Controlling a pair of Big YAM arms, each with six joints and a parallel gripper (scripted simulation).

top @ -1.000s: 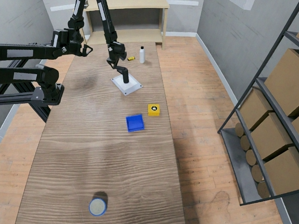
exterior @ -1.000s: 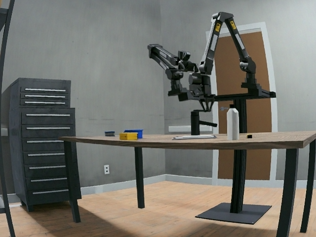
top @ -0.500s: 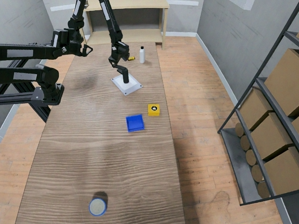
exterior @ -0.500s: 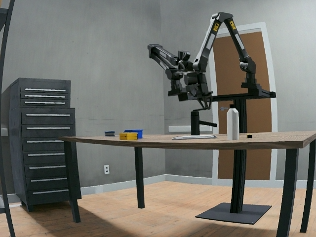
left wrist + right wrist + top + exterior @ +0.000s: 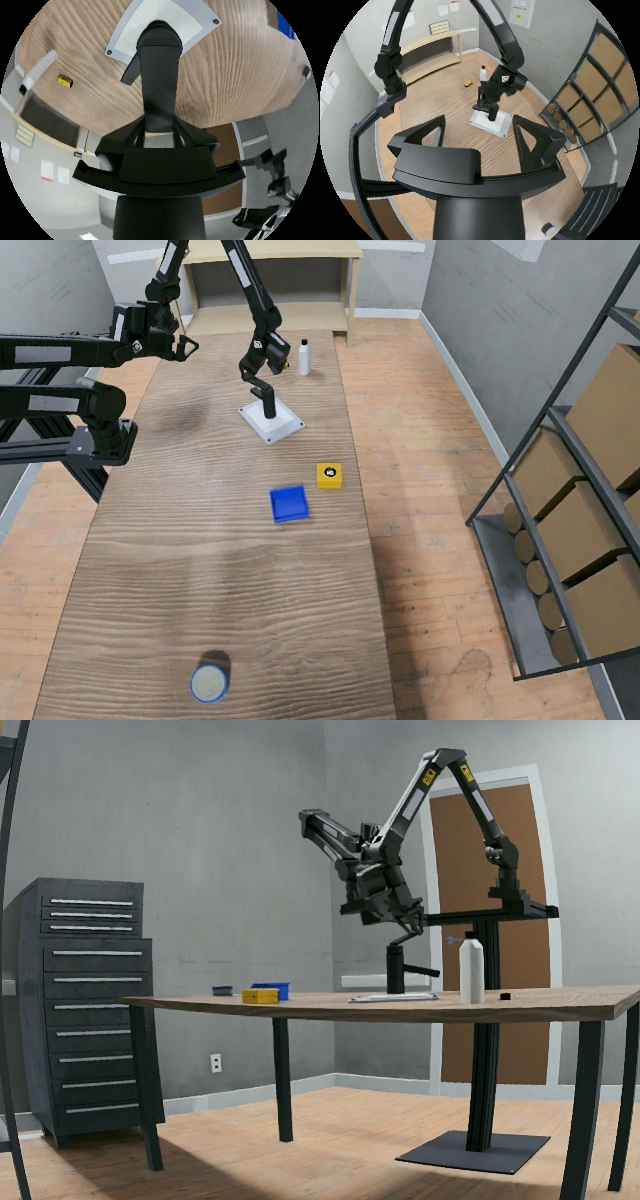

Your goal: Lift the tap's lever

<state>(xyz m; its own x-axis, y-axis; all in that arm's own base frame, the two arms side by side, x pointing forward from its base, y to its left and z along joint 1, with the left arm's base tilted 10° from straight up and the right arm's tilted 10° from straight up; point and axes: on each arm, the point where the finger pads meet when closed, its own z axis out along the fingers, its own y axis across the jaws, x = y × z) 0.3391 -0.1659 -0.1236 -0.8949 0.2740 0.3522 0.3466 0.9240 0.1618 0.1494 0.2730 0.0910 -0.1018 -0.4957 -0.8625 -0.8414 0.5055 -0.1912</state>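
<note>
- Left claw (image 5: 247, 376) (image 5: 417, 924) (image 5: 159, 120) (image 5: 481, 102): narrowed, it is gripping the free end of the lever (image 5: 261, 386) (image 5: 405, 938) (image 5: 159, 85) (image 5: 482, 108).
- Lever: rising from the tap's head towards the claw, it is sloping upward in the exterior view.
- Tap (image 5: 269, 407) (image 5: 394, 970) (image 5: 131, 71) (image 5: 492, 114): it is standing upright on its plate (image 5: 284, 420) (image 5: 382, 999) (image 5: 210, 29) (image 5: 502, 125), below the left claw.
- Progress: the grasp is made and the lift appears partly done. The rest of the upward swing is seemingly remaining; the lever's upper stop cannot be told.
- Right claw (image 5: 192, 346) (image 5: 479, 120): wide and holding nothing, it is waiting well apart from the tap.
- Count, mechanism: two claws, one tap, one lever, one plate.
- Count, surroundings: one bottle (image 5: 304, 359) (image 5: 471, 975) (image 5: 41, 69) (image 5: 483, 74) and one small yellow piece (image 5: 286, 364) (image 5: 505, 996) (image 5: 65, 81) (image 5: 468, 83) are standing or lying near the tap; one yellow box (image 5: 323, 482) (image 5: 261, 996) is sitting beside one blue tray (image 5: 289, 488) (image 5: 281, 988) (image 5: 285, 22); one round tin (image 5: 208, 684) (image 5: 222, 990) (image 5: 548, 229) is resting well apart.
</note>
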